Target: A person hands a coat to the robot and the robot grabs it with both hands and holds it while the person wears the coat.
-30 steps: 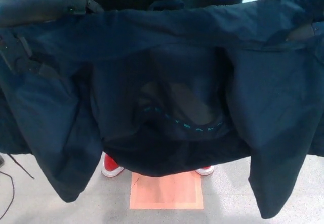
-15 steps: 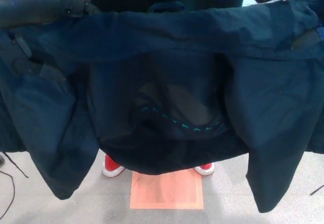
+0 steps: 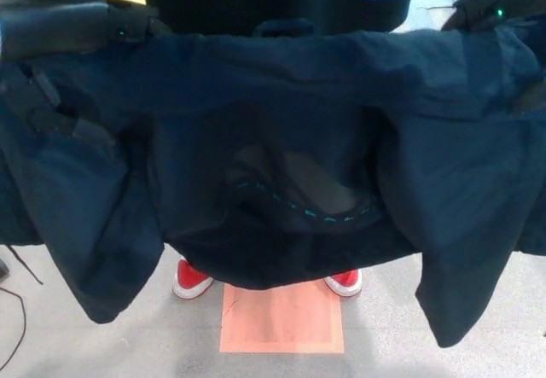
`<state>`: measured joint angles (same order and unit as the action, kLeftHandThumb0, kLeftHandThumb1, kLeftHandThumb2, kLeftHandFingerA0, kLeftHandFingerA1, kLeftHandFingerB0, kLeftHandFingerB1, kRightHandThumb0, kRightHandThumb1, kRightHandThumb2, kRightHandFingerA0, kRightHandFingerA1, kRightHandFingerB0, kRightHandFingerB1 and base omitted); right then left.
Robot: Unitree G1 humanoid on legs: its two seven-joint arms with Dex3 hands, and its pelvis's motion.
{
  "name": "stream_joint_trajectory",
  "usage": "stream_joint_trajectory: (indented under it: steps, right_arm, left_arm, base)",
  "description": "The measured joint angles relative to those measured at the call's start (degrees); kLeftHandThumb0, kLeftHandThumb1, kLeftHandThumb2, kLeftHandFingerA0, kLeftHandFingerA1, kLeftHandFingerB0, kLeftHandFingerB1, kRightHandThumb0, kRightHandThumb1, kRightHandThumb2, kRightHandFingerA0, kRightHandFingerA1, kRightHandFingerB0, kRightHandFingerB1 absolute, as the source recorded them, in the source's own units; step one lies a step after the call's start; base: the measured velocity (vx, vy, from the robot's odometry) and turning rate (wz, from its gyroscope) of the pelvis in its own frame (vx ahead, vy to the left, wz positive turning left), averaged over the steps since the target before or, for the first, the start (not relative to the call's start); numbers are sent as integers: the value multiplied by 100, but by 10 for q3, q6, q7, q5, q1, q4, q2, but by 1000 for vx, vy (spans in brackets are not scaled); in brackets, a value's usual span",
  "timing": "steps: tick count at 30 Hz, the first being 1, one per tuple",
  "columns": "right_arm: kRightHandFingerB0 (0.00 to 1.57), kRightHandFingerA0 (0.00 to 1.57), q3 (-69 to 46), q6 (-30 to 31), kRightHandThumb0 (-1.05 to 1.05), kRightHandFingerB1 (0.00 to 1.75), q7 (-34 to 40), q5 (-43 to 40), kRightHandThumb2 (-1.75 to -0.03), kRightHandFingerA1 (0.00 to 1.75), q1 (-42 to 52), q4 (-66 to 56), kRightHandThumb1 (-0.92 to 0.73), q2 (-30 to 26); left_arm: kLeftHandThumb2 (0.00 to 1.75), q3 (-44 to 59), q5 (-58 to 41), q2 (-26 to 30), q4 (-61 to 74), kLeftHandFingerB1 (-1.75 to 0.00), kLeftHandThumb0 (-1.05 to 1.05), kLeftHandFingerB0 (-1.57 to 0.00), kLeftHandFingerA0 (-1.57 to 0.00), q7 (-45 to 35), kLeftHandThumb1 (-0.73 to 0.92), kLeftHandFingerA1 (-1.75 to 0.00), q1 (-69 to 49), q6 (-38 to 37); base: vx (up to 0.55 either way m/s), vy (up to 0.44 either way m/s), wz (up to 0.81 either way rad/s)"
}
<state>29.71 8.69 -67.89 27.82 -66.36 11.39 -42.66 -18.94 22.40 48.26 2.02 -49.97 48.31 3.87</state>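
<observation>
Grey floor [image 3: 102,344] at 6 o'clock; coat [image 3: 281,165] hides the person (red shoes [image 3: 192,280] peek); both hands' grips unclear.

A pale grey, smooth floor [image 3: 102,344] shows along the bottom. On it lies a flat orange-pink square mat [image 3: 281,318] with a paler border. A thin black cable [image 3: 13,310] trails across the floor at the left edge.
</observation>
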Motion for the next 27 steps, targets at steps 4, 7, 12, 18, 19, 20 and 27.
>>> stream_joint_trajectory:
  steps: [4, 7, 12, 18, 19, 20, 27]
  right_arm:
    - [31, 82, -19, -26, -45, 52, 49, 7, -113, 96, 36, -19, -73, -2]
    - [70, 75, -37, -43, -38, 54, 86, 13, -68, 78, 63, -32, -92, -2]
    - [54, 79, -59, -72, -37, 46, 152, 18, -66, 110, 100, -41, -90, -2]
    - [79, 93, -85, -102, -35, 79, 220, 19, -66, 127, 139, -44, -86, -2]
    - [57, 90, -88, -106, -36, 51, 230, 19, -70, 155, 145, -44, -84, -2]
    - [57, 90, -94, -117, -36, 51, 249, 19, -70, 155, 156, -43, -84, -2]
    - [79, 92, -133, -156, -36, 101, 333, 19, -65, 116, 205, -45, -87, 2]
  left_arm:
    - [74, -1, 5, -11, 3, -75, -61, -89, -102, 8, 92, -95, 2, -1]
    - [69, -1, 12, -14, 2, -124, -34, -69, -78, 27, 82, -158, 1, -8]
    - [66, -1, 25, -15, 2, -150, -37, -69, -78, 67, 83, -173, -8, -25]
    - [64, -1, 43, -15, 1, -160, -36, -62, -80, 113, 82, -175, -23, -45]
    - [63, -1, 45, -15, 1, -159, -36, -62, -80, 120, 80, -175, -27, -49]
    - [63, -1, 49, -15, 2, -159, -36, -62, -80, 134, 80, -175, -33, -55]
    - [64, 0, 73, -21, 2, -138, -34, -69, -83, 209, 77, -170, -64, -76]
  base:
    - [0, 0, 0]
    - [0, 0, 0]
    - [0, 0, 0]
    - [0, 0, 0]
    - [0, 0, 0]
    - [0, 0, 0]
    - [0, 0, 0]
